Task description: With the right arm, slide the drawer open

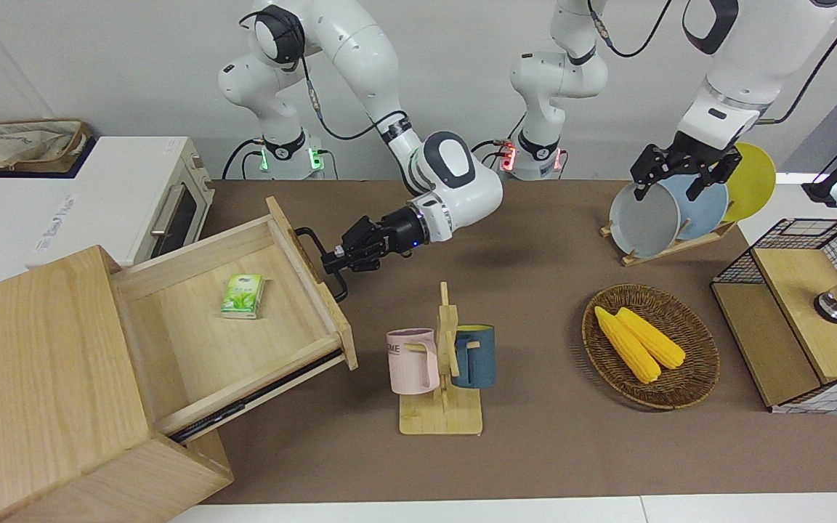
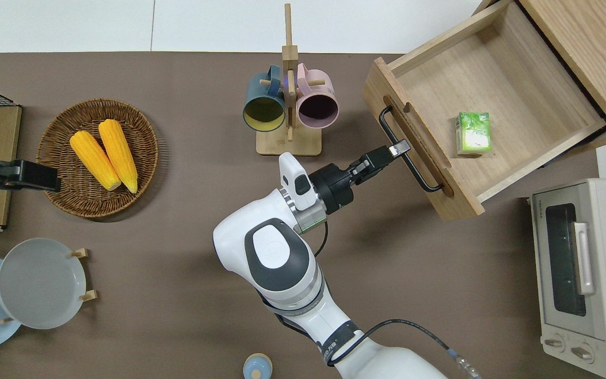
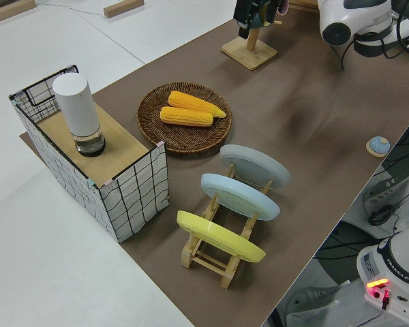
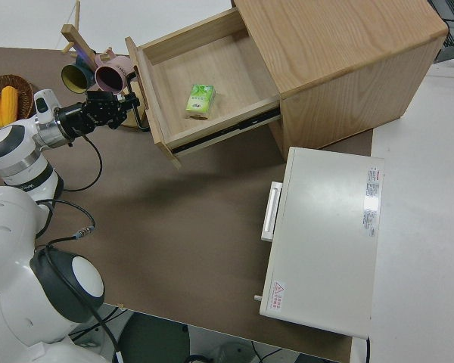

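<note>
Currently the brown counter (image 1: 535,450) carries a large light-wood cabinet (image 1: 41,378) at the right arm's end. Its wide drawer (image 1: 193,341) stands pulled well out of the cabinet body, toward the middle of the counter, interior fully exposed. A white toaster oven (image 2: 582,273) sits beside the cabinet, nearer to the robots.

The right arm (image 2: 282,263) reaches across the counter toward the drawer front. Its claw (image 2: 399,149) is at the black bar handle (image 2: 407,152), fingers closed narrowly on the bar near its middle.

The left arm (image 1: 724,87) is parked; its claw (image 1: 669,178) is wide open.

A wicker basket (image 1: 687,385) holding two corn cobs (image 1: 640,341) lies toward the left arm's end. A wooden plate rack (image 3: 221,255) with grey, blue and yellow plates stands nearer to the robots than the basket. A wire-mesh wood box (image 3: 123,197) occupies the left arm's end of the counter, with a white cylinder (image 3: 78,112) upright on its top.

A wooden mug stand (image 2: 288,105) holds a dark blue mug (image 2: 263,105) and a pink mug (image 2: 317,102), between basket and drawer.

A small green carton (image 2: 474,132) lies flat on the drawer floor.
</note>
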